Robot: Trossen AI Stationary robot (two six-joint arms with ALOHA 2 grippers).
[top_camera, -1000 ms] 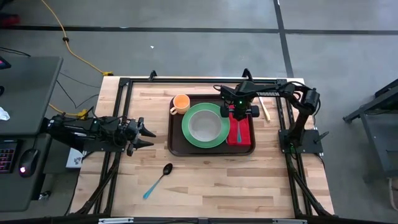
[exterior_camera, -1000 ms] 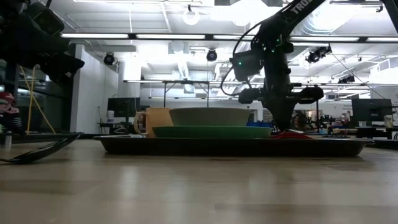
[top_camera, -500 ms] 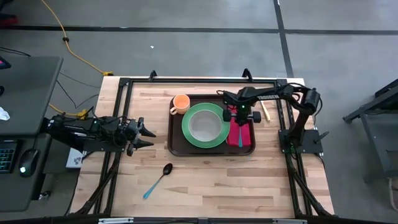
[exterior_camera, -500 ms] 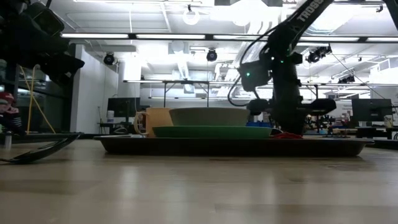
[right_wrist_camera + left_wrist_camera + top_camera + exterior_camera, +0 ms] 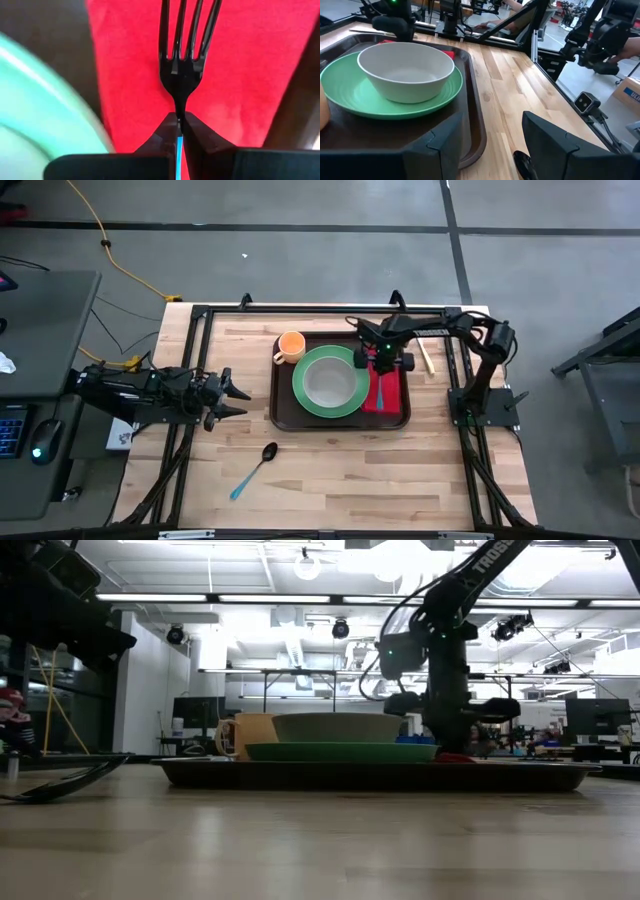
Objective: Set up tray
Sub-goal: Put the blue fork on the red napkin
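Note:
The dark brown tray lies in the table's middle and carries a green plate with a white bowl, an orange cup and a red napkin. My right gripper points down over the napkin, shut on a fork with black tines and a blue handle. My left gripper waits open and empty near the table's left edge, its fingers apart in the left wrist view. A blue-handled spoon lies on the table near the tray. My right gripper pinches the fork at its neck, where the black head meets the blue handle, between its two fingers. It comes from above, pointing down, with the fingers across the fork. The fork lies along the red napkin; the handle runs toward the near edge.
A light wooden stick lies on the table right of the tray, by the right arm's base. The black frame runs along the table's edges. Bare wood lies between the tray and the near edge. The tray's rim shows in the low view.
My right gripper swung a little toward the table's right edge and then came back toward the plate, staying low over the napkin.

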